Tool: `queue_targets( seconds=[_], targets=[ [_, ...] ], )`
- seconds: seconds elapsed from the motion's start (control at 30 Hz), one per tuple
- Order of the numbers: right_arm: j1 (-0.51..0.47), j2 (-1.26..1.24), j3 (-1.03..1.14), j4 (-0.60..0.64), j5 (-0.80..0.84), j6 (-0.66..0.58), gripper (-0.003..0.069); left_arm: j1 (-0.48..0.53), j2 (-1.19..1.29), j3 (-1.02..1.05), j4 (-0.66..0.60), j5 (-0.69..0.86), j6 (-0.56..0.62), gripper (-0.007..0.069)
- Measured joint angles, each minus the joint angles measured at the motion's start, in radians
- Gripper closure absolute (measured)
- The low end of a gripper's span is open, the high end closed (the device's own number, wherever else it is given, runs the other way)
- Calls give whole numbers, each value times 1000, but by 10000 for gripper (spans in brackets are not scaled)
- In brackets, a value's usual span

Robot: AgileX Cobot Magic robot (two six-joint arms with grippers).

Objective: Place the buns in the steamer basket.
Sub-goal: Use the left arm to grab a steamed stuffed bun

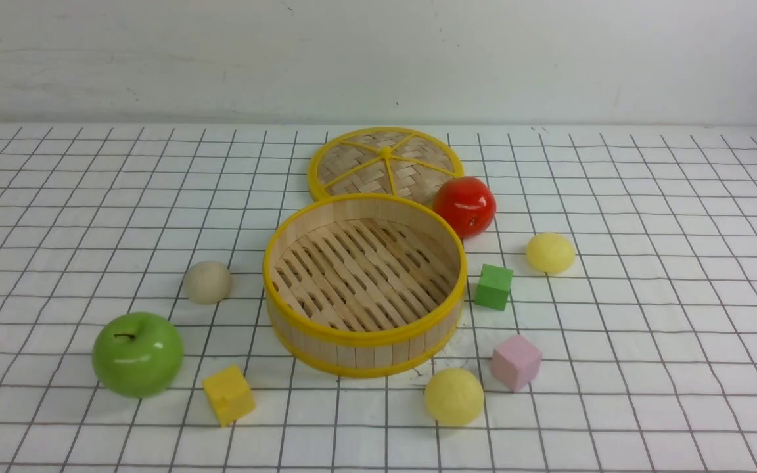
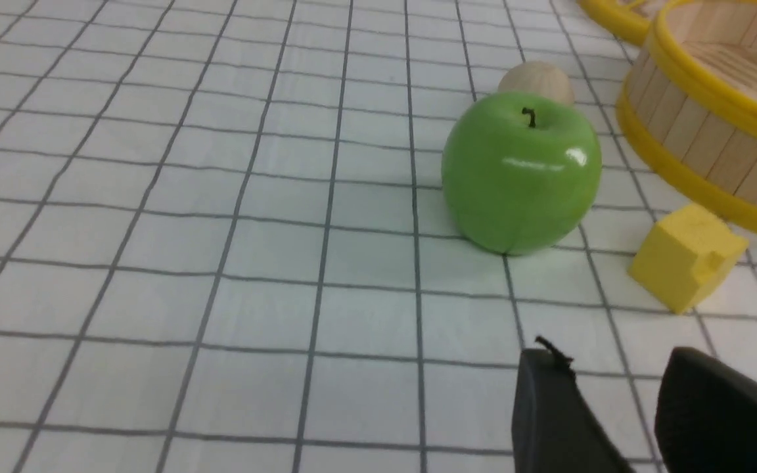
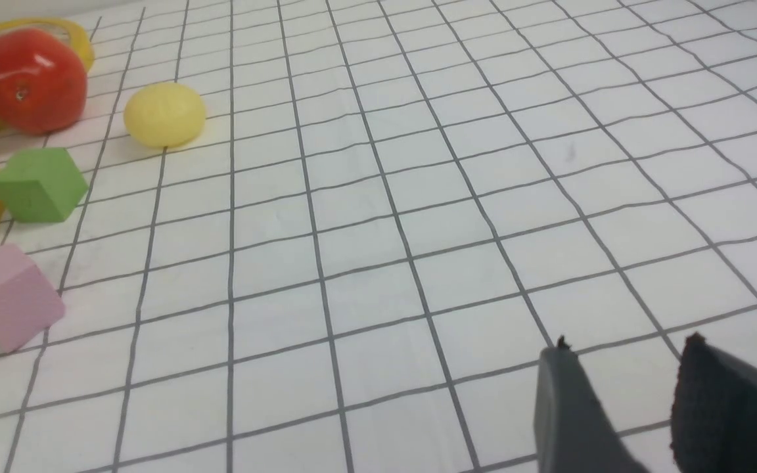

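Note:
The steamer basket stands empty in the middle of the table, also in the left wrist view. A beige bun lies to its left, half hidden behind the green apple in the left wrist view. One pale yellow bun lies to the basket's right, also in the right wrist view; another lies in front of it. My left gripper is open over bare cloth, short of the apple. My right gripper is open over bare cloth, far from the buns. Neither arm shows in the front view.
A woven lid lies behind the basket. A red apple sits at its right rear, a green apple at front left. A yellow cube, a green cube and a pink cube lie around the basket.

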Motion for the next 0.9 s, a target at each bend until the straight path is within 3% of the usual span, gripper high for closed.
queue_targets(
  seconds=[0.1, 0.37, 0.5, 0.77, 0.9],
  targets=[
    [0, 0, 0, 0, 0, 0, 418, 0, 0, 0, -11, -64, -14, 386],
    [0, 0, 0, 0, 0, 0, 418, 0, 0, 0, -46, -461, -30, 386],
    [0, 0, 0, 0, 0, 0, 418, 0, 0, -6, -181, -637, -55, 386],
    [0, 0, 0, 0, 0, 0, 418, 0, 23, -217, -342, -610, -56, 386],
    [0, 0, 0, 0, 0, 0, 418, 0, 151, -444, -352, -426, -57, 386]
  ],
)
